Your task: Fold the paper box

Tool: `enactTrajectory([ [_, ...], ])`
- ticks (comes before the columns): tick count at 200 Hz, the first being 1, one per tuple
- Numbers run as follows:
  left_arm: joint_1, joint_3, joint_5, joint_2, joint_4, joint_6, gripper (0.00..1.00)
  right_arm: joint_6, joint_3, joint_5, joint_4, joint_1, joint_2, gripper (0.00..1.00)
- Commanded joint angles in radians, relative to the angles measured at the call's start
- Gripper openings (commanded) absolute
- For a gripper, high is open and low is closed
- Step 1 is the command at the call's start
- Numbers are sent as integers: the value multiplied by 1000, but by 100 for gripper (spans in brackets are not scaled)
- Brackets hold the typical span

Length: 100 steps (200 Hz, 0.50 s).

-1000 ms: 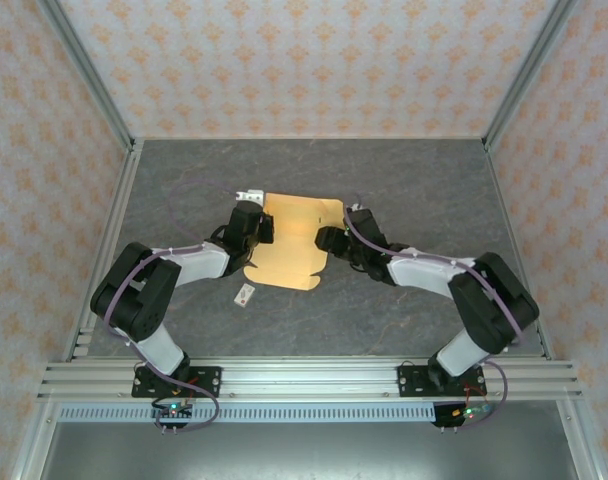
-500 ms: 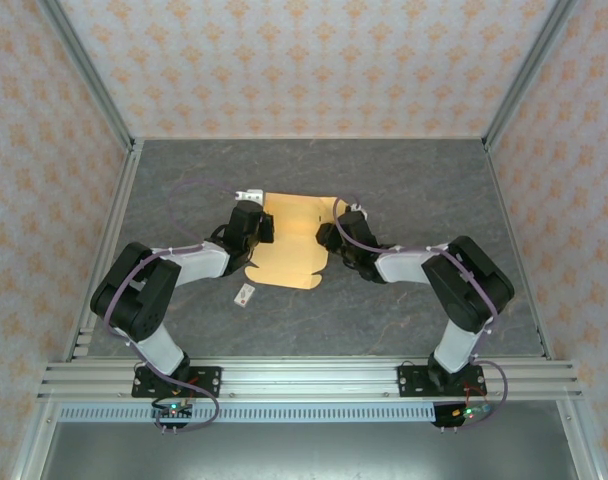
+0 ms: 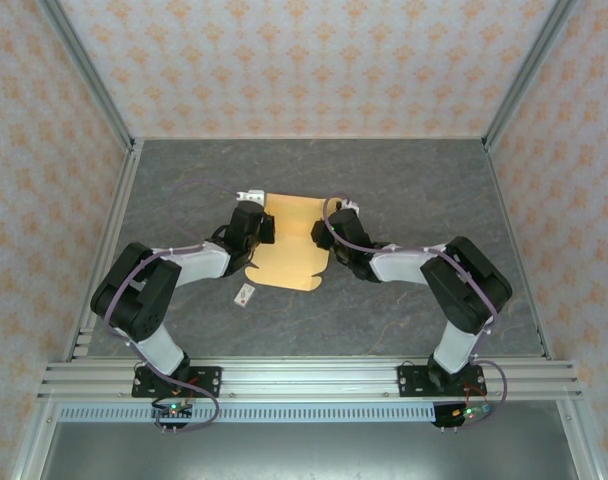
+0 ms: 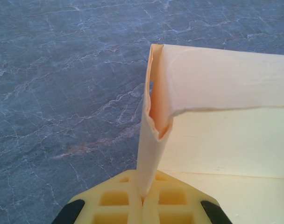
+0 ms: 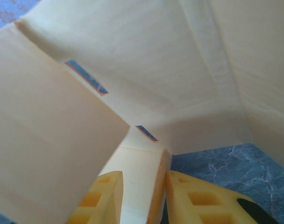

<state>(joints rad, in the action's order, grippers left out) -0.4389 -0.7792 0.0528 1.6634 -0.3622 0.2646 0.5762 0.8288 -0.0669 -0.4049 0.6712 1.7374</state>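
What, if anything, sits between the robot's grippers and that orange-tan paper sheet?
Nothing visible does. The left gripper is shut on a raised edge of the paper box, and the right gripper has a flap of it between its fingers.

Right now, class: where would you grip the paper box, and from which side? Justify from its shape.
Take the paper box by an upturned flap, coming in from its outer edge. Its middle lies flat on the table, leaving fingers no purchase; the raised fold is an upright wall to pinch, as the left gripper does.
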Motion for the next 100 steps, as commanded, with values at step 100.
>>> enactTrajectory([
  [100,-18,-46,-4,22,4,12,0,-11,44,-138,-140,13,117,38],
])
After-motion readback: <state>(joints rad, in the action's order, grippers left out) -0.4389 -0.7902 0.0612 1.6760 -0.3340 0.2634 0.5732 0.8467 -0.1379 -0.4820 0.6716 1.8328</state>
